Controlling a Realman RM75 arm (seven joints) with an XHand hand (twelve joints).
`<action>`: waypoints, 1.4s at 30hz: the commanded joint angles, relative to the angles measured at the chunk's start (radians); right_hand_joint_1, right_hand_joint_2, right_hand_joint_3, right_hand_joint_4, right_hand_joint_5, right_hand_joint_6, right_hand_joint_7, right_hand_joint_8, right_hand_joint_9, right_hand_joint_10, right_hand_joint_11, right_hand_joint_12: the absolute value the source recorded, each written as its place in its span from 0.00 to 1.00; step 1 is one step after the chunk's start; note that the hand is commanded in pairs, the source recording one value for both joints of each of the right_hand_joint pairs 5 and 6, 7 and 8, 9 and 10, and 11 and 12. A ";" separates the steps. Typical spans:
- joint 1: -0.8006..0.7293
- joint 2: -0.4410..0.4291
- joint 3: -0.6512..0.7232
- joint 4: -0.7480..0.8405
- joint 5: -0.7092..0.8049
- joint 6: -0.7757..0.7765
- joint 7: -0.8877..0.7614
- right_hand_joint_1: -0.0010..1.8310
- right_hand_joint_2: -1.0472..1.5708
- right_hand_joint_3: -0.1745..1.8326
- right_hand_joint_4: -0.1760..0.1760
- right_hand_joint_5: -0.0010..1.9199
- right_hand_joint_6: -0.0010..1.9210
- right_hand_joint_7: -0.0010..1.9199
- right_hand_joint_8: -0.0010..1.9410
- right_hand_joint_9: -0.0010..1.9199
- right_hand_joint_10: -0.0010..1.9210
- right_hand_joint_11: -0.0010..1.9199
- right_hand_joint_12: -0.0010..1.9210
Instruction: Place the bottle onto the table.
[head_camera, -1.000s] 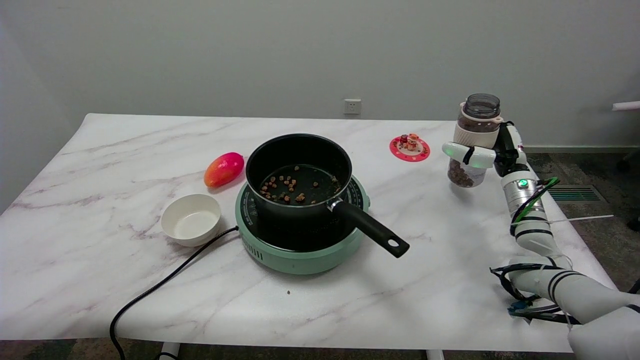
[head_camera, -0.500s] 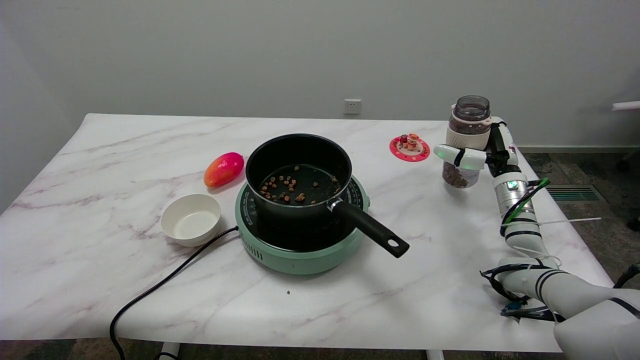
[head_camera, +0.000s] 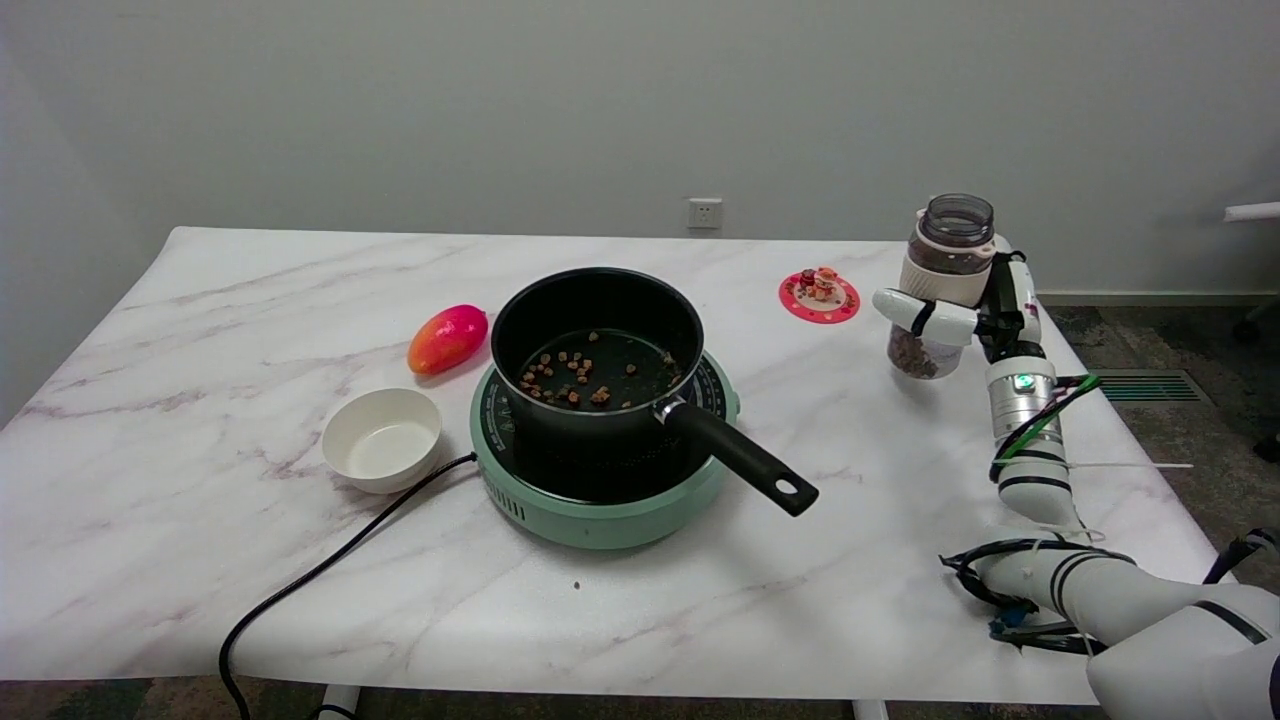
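One bottle (head_camera: 940, 285) is in my right hand (head_camera: 975, 310) — fingers wrapped around its middle, gripping it upright. It is a clear jar with an open dark neck, a cream band below that, and brown pellets filling the bottom. It sits to the right of the pink coaster (head_camera: 819, 296), near the table (head_camera: 200, 400) edge — whether its base touches the marble I cannot tell.
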 joint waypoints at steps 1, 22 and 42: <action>-0.027 -0.032 0.002 -0.028 0.064 0.030 0.081 0.79 0.87 0.26 0.50 1.00 1.00 1.00 0.99 0.69 0.69 0.63 0.63; -0.071 -0.035 -0.014 -0.016 0.081 0.026 0.106 0.80 0.83 0.29 0.50 1.00 1.00 1.00 0.99 0.68 0.68 0.62 0.62; -0.068 -0.033 -0.015 -0.014 0.079 0.033 0.096 0.78 0.28 0.78 0.50 0.44 0.44 0.72 0.71 0.54 0.54 0.38 0.38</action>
